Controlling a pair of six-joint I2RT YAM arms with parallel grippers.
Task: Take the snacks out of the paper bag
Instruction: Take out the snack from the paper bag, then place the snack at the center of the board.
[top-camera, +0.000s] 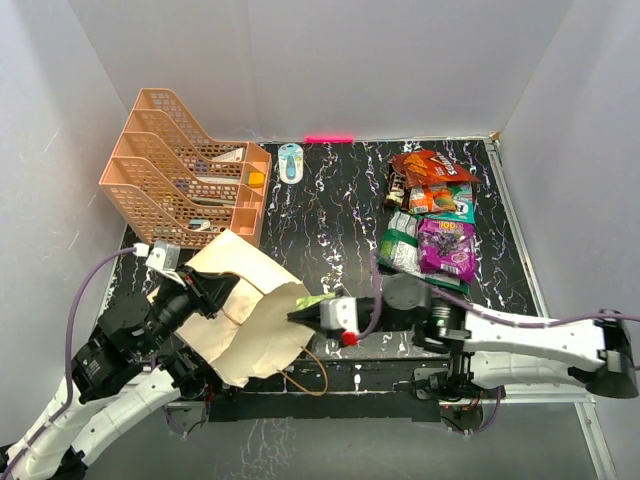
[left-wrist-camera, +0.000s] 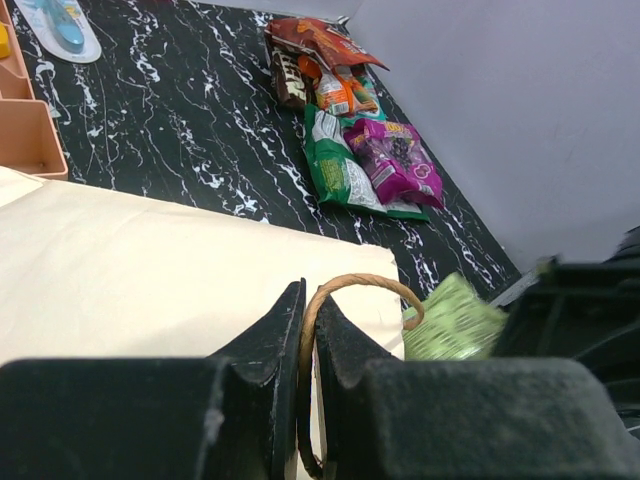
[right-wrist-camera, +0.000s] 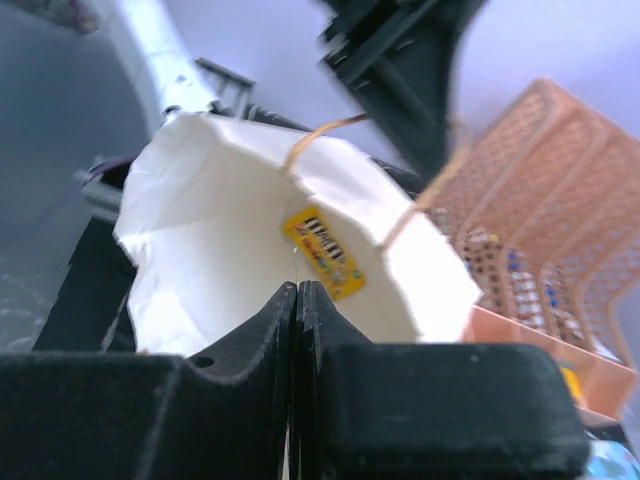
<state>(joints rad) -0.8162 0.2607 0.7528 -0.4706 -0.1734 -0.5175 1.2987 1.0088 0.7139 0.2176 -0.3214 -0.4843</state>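
Observation:
The beige paper bag (top-camera: 255, 325) lies on its side at the front left, mouth toward the right. My left gripper (top-camera: 222, 290) is shut on its brown cord handle (left-wrist-camera: 350, 283). My right gripper (top-camera: 295, 316) is at the bag's mouth, jaws shut, with a small green packet (top-camera: 318, 299) at its fingers; this packet also shows in the left wrist view (left-wrist-camera: 450, 320) but is hidden in the right wrist view. A yellow packet (right-wrist-camera: 322, 252) lies inside the bag (right-wrist-camera: 210, 240). An orange-red chip bag (top-camera: 432, 167), a purple pouch (top-camera: 447, 247) and a green packet (top-camera: 402, 245) lie at the back right.
A peach tiered tray rack (top-camera: 170, 170) stands at the back left, close behind the bag. A small blue-and-white object (top-camera: 291, 162) lies by the back wall. White walls close in the black marbled table (top-camera: 330, 220) on three sides.

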